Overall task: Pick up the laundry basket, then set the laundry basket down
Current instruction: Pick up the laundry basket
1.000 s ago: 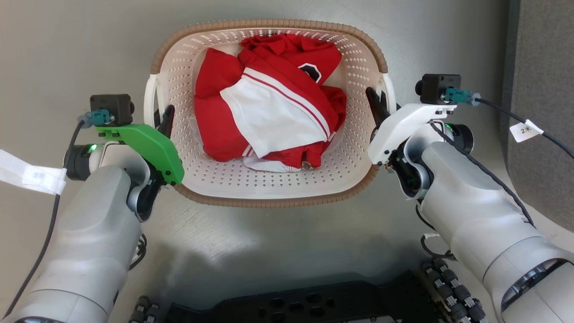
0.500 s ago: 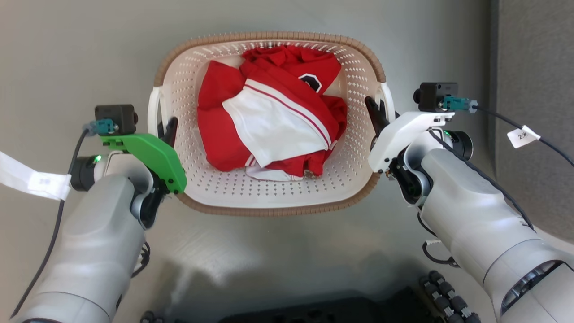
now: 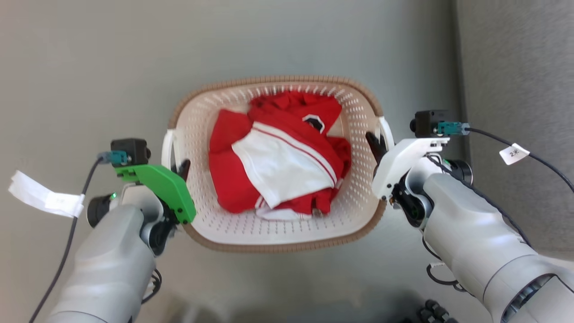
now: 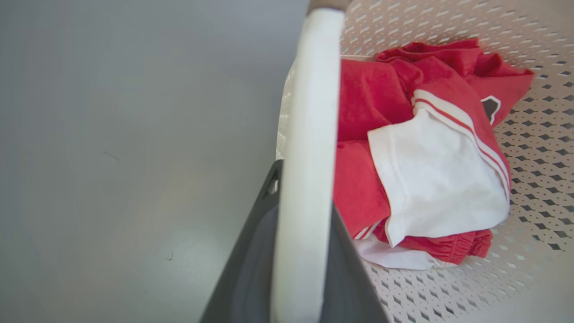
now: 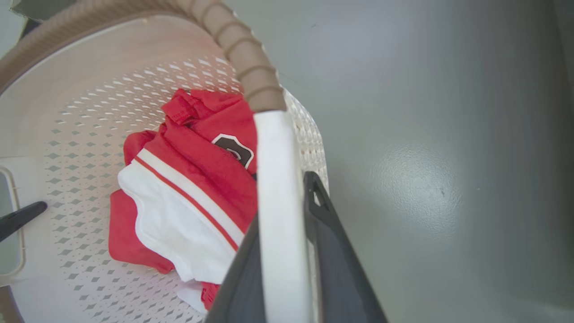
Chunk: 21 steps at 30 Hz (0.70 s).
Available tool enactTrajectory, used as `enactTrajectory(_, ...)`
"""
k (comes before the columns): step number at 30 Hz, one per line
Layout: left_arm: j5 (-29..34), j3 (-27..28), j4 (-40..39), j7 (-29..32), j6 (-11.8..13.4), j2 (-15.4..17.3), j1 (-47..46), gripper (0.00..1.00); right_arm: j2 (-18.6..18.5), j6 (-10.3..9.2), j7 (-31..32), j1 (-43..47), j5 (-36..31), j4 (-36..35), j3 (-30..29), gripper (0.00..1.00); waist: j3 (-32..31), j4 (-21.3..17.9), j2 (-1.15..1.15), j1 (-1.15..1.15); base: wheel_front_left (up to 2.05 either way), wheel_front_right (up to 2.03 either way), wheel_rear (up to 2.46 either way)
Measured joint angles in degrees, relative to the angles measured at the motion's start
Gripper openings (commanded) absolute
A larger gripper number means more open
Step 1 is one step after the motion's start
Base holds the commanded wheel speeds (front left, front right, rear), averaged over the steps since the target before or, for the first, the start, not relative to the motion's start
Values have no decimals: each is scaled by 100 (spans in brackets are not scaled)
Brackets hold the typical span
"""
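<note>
**Robot grips laundry basket by both handles.** A grey floor [image 3: 287, 40] spreads under the scene in the head view. Two pale robot arms, left arm [image 3: 112, 260] and right arm [image 3: 475, 233], reach in from the bottom corners. Btwn them, at ctr frame, sits a cream perforated laundry basket [image 3: 269, 229] w/ a brown woven-look rim [image 3: 278, 248]. It hangs above the floor, held by both grippers.

Inside lies a crumpled red-and-white garment [image 3: 278, 166] w/ a dark badge [image 3: 314, 122], w/ bare perforated wall all round it.

The white left handle [image 4: 309, 112] runs up the left wrist view w/ a dark finger [image 4: 251, 251] pressed to each side, so the left gripper [image 3: 179, 167] is clamped on that handle. On the opp. side the right gripper [image 3: 376, 142] is closed round the white right handle [image 5: 273, 188], one finger inside the basket and one outside.

A green bracket [image 3: 161, 184] tops the left wrist and a white bracket [image 3: 399, 161] tops the right. A small white tag [image 3: 515, 153] hangs on the right arm's cable [image 3: 547, 168].
</note>
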Motion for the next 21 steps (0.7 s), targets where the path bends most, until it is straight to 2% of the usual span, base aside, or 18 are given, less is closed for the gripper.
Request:
enactTrajectory(11, -238, -114, 308, 452, 0, -88, 277, 0, 22, 125, 549, 200, 205, 171, 238, 0, -972, -100, 0, 0, 0, 0, 0)
enactTrajectory(21, -472, -166, 570, 867, -1, -170, 630, 0, 49, 145, 1133, 563, 477, 209, 403, 0, -1791, -190, 0, 0, 0, 0, 0)
